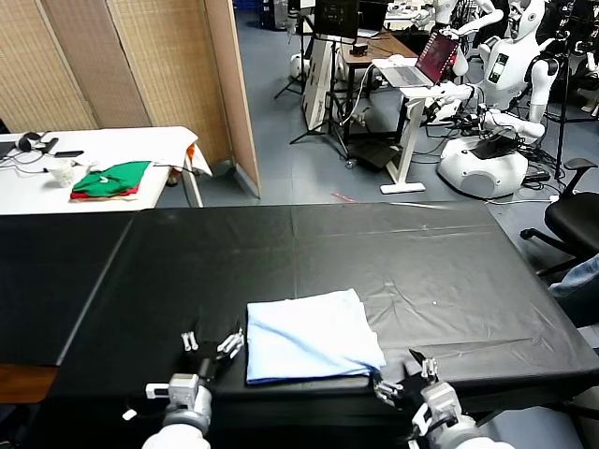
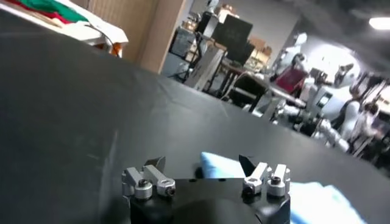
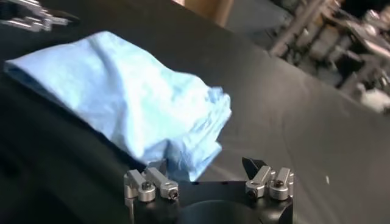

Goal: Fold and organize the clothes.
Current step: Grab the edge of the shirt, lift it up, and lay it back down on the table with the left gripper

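Two grippers sit at the near edge of the black table (image 1: 421, 271), one on each side of the single folded T-shirt (image 1: 309, 337). The left gripper (image 1: 213, 348) hovers just beside the shirt's near left corner, its fingers (image 2: 152, 176) spread wide and grasping nothing. The right gripper (image 1: 404, 376) is just off the shirt's near right corner, its fingers (image 3: 157, 175) likewise released and empty; from its wrist the rumpled corner of the pale blue fabric lies right in front of the spread fingers, apart from them.

The T-shirt is one neat, roughly square bundle lying flat on the table, close to the near edge and about midway between the two grippers. Its near edge shows stacked layers.

Beyond the shirt the black cover runs on, faintly creased. Farther off to the left of the shirt stands one white table (image 1: 112, 145) carrying one small pile of folded garments (image 1: 110, 181), green on top of red. Behind that stands a folding wicker screen (image 1: 131, 65). Far to the right of the shirt is one desk with an open laptop (image 1: 435, 58), and at least one white robot (image 1: 496, 122) beyond it.
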Tool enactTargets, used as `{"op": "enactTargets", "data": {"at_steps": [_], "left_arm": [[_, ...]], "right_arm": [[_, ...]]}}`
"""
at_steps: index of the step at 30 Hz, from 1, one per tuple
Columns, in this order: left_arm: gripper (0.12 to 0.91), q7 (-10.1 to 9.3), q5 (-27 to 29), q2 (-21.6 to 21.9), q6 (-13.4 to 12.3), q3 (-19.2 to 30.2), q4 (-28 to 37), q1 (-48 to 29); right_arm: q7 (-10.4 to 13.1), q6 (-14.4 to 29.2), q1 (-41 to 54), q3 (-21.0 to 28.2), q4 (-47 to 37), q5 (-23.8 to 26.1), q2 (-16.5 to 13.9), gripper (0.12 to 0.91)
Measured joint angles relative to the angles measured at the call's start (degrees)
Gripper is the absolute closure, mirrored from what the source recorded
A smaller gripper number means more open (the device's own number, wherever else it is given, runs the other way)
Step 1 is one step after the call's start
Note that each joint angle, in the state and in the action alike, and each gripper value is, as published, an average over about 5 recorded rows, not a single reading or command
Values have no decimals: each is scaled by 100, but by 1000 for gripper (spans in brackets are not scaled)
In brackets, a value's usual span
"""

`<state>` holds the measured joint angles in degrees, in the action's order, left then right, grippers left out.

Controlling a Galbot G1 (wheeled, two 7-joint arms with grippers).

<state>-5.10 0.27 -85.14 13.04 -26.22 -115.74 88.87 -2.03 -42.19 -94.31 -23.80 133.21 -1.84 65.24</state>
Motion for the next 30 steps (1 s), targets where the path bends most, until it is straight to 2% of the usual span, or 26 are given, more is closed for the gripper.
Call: {"op": "enactTargets", "data": {"at_steps": [2, 6, 9, 13, 17, 22, 30], "left_arm": [[123, 1, -8, -17, -31, 1, 24, 4], [123, 30, -214, -82, -74, -5, 79, 31], [123, 98, -656, -136, -59, -51, 50, 87], [123, 227, -1509, -190, -4, -122, -68, 190], [123, 356, -2315, -259, 26, -136, -187, 261], [123, 427, -2900, -329, 21, -136, -216, 217], [123, 535, -3193, -485, 1, 7, -91, 247]], "right_arm": [[83, 0, -70, -117, -4, -181, 141, 118], [36, 33, -167, -375, -4, -620, 370, 118], [62, 365, -193, -624, -14, -1114, 533, 118], [120, 912, -158, -925, -93, -1591, 687, 118], [119, 1121, -112, -1031, -174, -1727, 759, 118], [110, 1227, -76, -1071, -216, -1789, 811, 118], [94, 1275, -39, -1123, -195, -1816, 850, 118]]}}
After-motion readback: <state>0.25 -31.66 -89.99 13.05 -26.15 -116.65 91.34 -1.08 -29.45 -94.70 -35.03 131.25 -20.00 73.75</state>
